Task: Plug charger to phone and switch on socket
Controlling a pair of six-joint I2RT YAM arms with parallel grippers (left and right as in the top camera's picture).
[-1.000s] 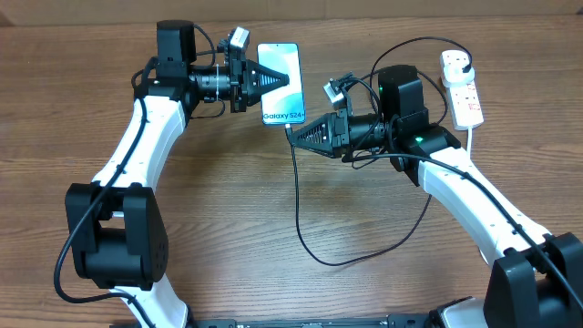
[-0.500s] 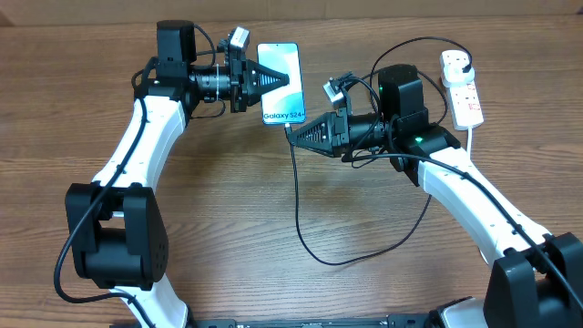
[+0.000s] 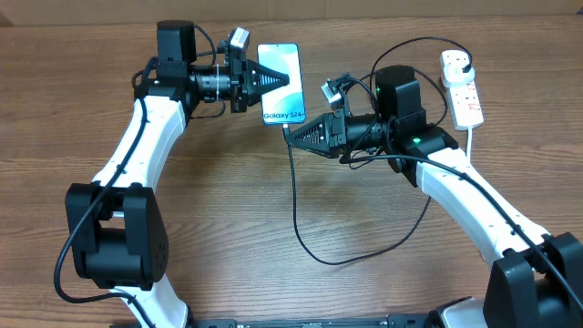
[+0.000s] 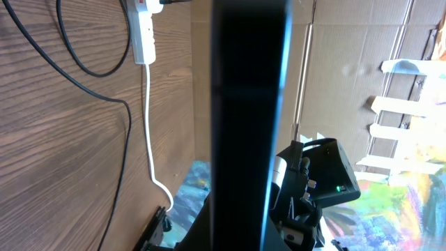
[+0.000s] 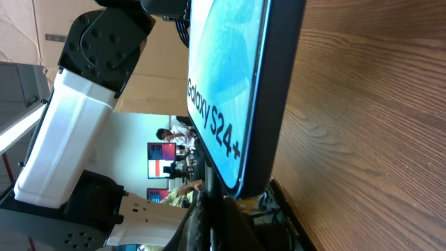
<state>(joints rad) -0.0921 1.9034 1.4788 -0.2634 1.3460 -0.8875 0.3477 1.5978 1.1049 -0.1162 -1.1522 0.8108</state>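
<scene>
Phone: I see it screen-up by the worktop's far edge, midway along.
Charger: connector at the phone's near short edge; the cable loops mid-worktop to the socket.
Socket: far right corner.
Right gripper: pinching the charger's connector end.
Left gripper: jaws pressed together, tip over the screen.

white arm links, black joints, black cables
</scene>
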